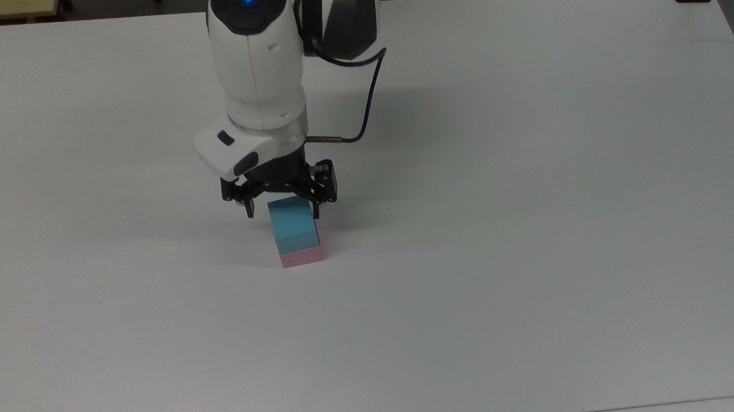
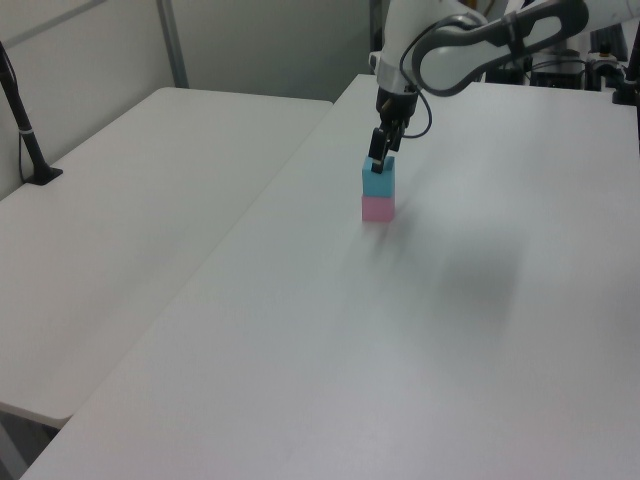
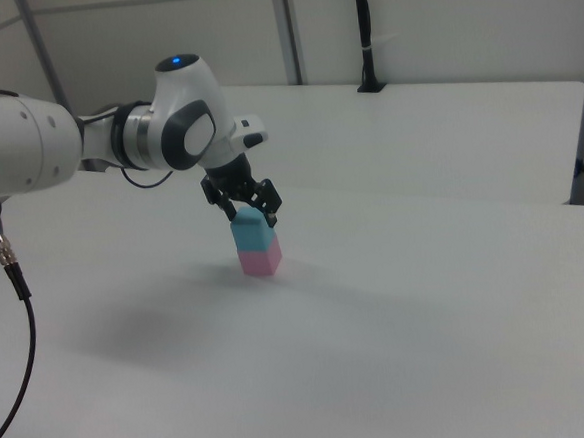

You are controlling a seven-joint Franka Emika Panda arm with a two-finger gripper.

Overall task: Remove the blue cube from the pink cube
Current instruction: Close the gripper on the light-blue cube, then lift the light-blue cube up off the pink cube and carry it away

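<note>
The blue cube (image 1: 293, 225) (image 2: 378, 182) (image 3: 252, 233) sits stacked on the pink cube (image 1: 303, 256) (image 2: 377, 209) (image 3: 260, 261) near the middle of the white table (image 1: 529, 224). My gripper (image 1: 282, 212) (image 2: 379, 157) (image 3: 246, 211) hangs just above the blue cube's top edge, open, with one finger to each side of the cube's upper part. Nothing is held between the fingers. In the top view the arm covers the table behind the stack.
A second white table (image 2: 130, 200) adjoins at the left view's left, with a black post (image 2: 25, 130) on it. A black cable (image 1: 368, 100) loops from the wrist. A black post (image 3: 364, 33) stands at the far edge in the right view.
</note>
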